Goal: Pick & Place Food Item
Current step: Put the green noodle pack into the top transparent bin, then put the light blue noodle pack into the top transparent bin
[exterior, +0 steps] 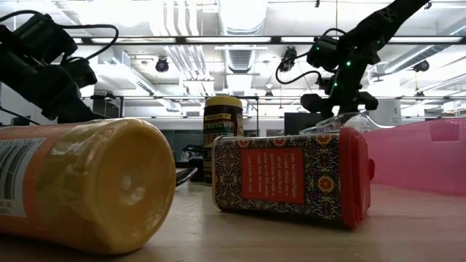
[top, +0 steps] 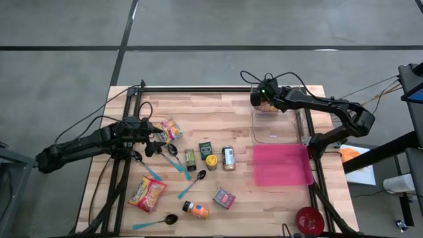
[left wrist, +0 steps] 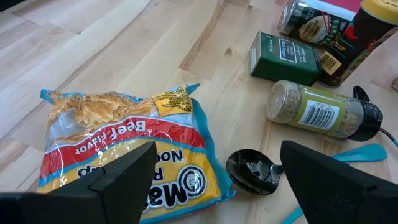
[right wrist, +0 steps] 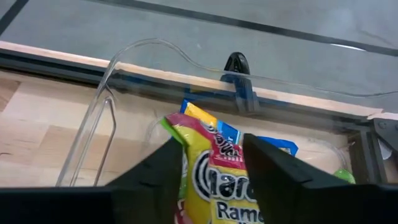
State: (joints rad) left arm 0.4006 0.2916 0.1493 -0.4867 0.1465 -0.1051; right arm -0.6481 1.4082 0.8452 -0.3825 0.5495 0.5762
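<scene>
Wooden surface (top: 218, 125), items as found. Right claw (right wrist: 208, 163): over the clear plastic bin (top: 277, 125) at the far right corner of the surface, fingers partly parted with a yellow ramen packet (right wrist: 214, 171) between them; whether they grip it cannot be told. The packet hangs over the bin's far end, inside its walls. Pink bin (top: 282, 165): just beside the clear bin, toward the near edge along the right edge. Left claw (left wrist: 217, 180): spread wide, nothing between the fingers, at the left edge of the surface above a beef-flavour noodle packet (left wrist: 124, 149) lying flat. Near it, a black spoon (left wrist: 252, 169). Centre of surface, in a loose row: a clear spice jar (left wrist: 311, 109) on its side, a dark green box (left wrist: 283, 56), a yellow-lidded jar (top: 211, 160), a tin (top: 229, 158). Toward the near edge: a second noodle packet (top: 147, 193), an orange bottle (top: 196, 210) on its side, a patterned box with a red cap (exterior: 291, 178) on its side, teal-handled spoons (top: 192, 185). Near right corner: a red bowl (top: 309, 220).
</scene>
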